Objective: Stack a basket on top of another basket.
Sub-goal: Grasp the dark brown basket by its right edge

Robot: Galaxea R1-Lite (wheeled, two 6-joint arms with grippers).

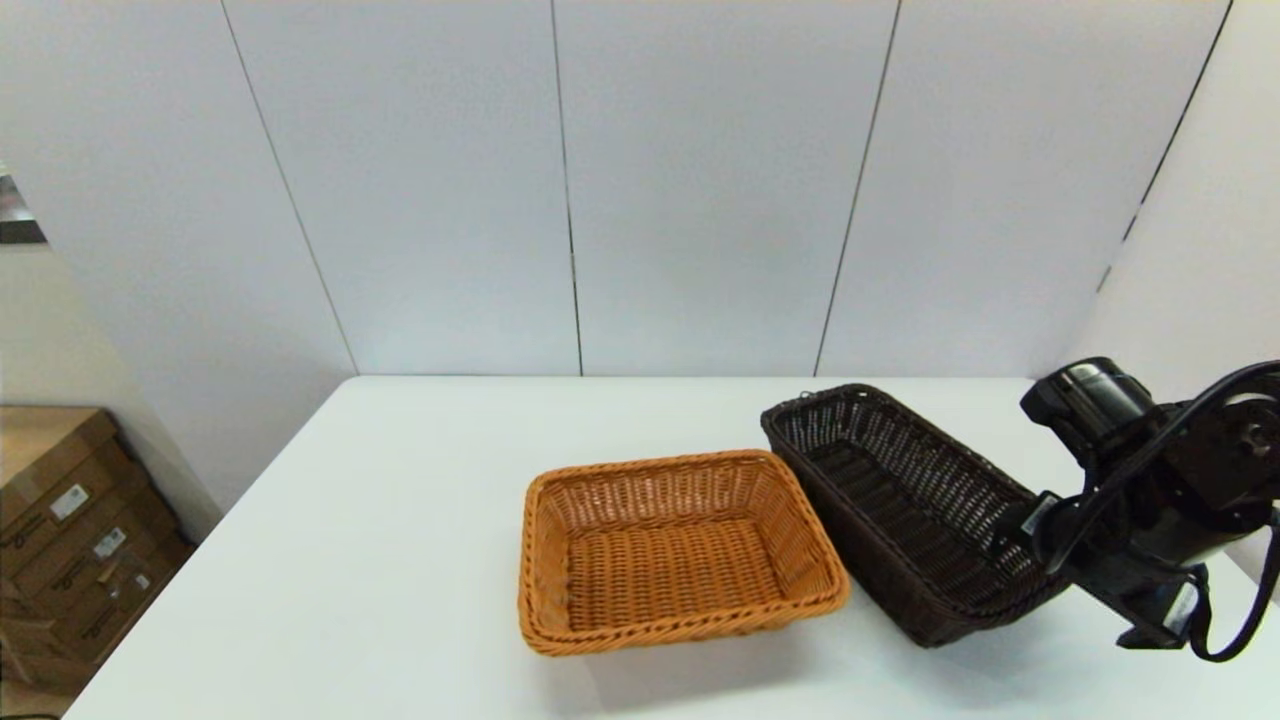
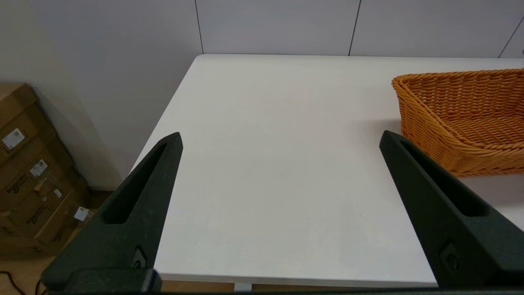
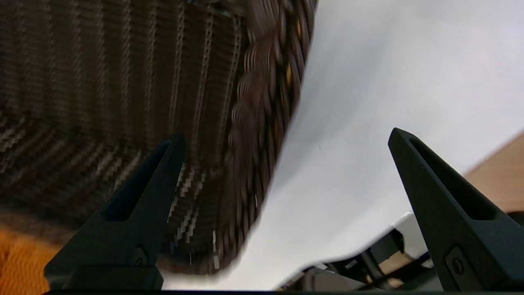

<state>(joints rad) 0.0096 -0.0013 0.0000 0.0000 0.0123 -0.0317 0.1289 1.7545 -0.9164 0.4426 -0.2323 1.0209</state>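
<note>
The dark brown basket [image 1: 900, 490] stands on the white table, right beside the orange-tan basket [image 1: 670, 550]; their near sides are close together or touching. My right arm [image 1: 1150, 500] reaches in at the dark basket's near right rim. In the right wrist view my right gripper [image 3: 286, 134] is open and straddles that braided rim [image 3: 262, 102]. One finger is inside the dark basket [image 3: 102, 82] and the other is outside over the table. My left gripper [image 2: 280, 134] is open and holds nothing, over the table's left front, with the orange-tan basket [image 2: 462, 110] off to one side.
Bare white table [image 1: 400, 520] stretches left of the orange-tan basket. Stacked cardboard boxes [image 1: 70, 520] sit on the floor beyond the table's left edge. White wall panels close off the back.
</note>
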